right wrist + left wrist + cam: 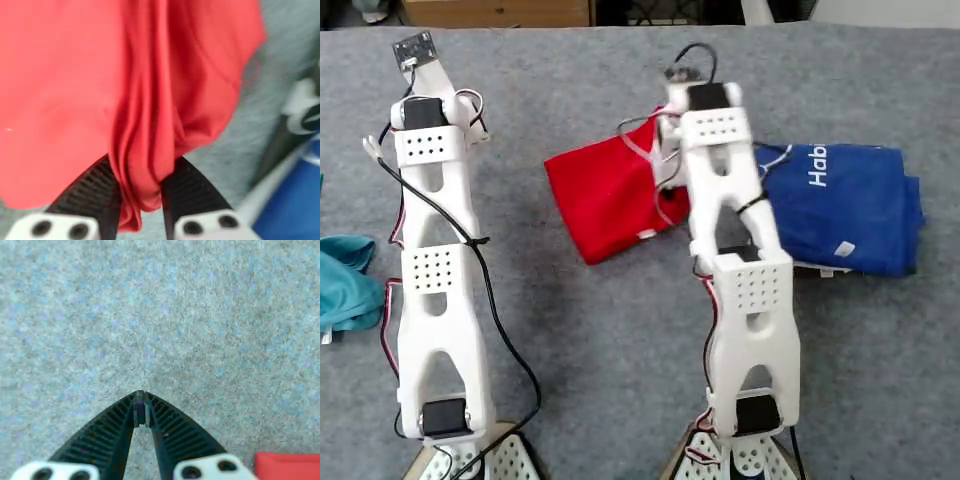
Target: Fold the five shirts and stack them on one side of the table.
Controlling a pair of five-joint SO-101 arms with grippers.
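From where I stand, the right arm is the busy one. The right gripper (142, 187) is clenched on a bunched ridge of the red cotton shirt (600, 200). The cloth is squeezed between its two black ribbed fingers (90, 187) and spills out around them. The pinch sits by the red shirt's near right corner, on the side toward the folded royal-blue shirt with white lettering (850, 205). That blue shirt lies just beside the red one; whether the two touch under the arm I cannot tell.

The red shirt looks already folded into a rough square on the grey felt-covered table (620, 340). I judge the grip is there to drag or lift it across onto the blue shirt, which seems to be the start of the stack. A pale edge peeks from under the blue shirt and hints at more cloth beneath, though how many pieces I cannot say.

The left gripper (140, 412) is closed on nothing, its tips pressed together above bare felt. It is well apart from the red shirt, on the side away from the blue one, which leaves the other arm room. A crumpled teal shirt (345, 285) lies unfolded past the left arm, farthest from the red shirt, and is likely next in line. A one-corner hold could let the red shirt's folds fall open.
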